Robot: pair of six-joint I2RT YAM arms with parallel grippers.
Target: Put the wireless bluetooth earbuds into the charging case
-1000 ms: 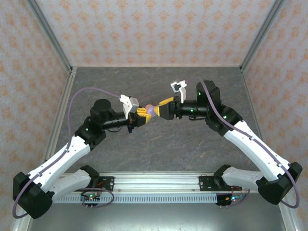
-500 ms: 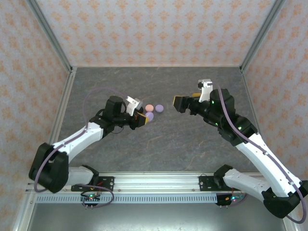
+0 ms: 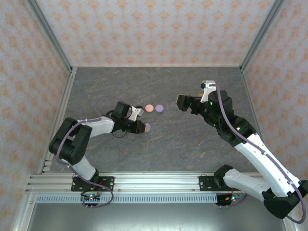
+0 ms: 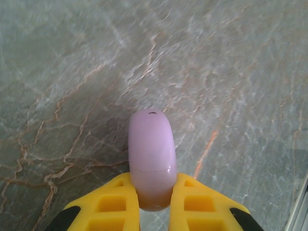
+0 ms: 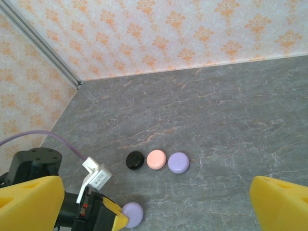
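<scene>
Left pincer [image 3: 143,127] clamped on a lilac charging case [image 3: 147,127], left of the counter's [image 3: 192,144] centre. In the left wrist view the two yellow fingers [image 4: 118,202] press the near end of the case [image 4: 150,144] from either side. The case is held on edge, its lid shut, with a thin seam running across its lower part. It sits low over the grey veined surface; whether it touches the surface cannot be told.

Right pincer [image 3: 184,102] with jaws spread wide and nothing between them, raised over the right half of the counter and facing left. In the right wrist view its fingers [image 5: 29,204] stand at the two lower corners.

A row of three closed round cases lies flat just beyond the held one: black case [image 5: 135,160] at the left, pink case [image 5: 156,159] in the middle, second lilac case [image 5: 178,162] at the right, each just beside the next. The overhead view shows the pink [image 3: 149,108] and lilac [image 3: 159,109] members between the two pincers. Patterned orange walls [image 3: 144,29] enclose the counter on the left, far and right sides.
</scene>
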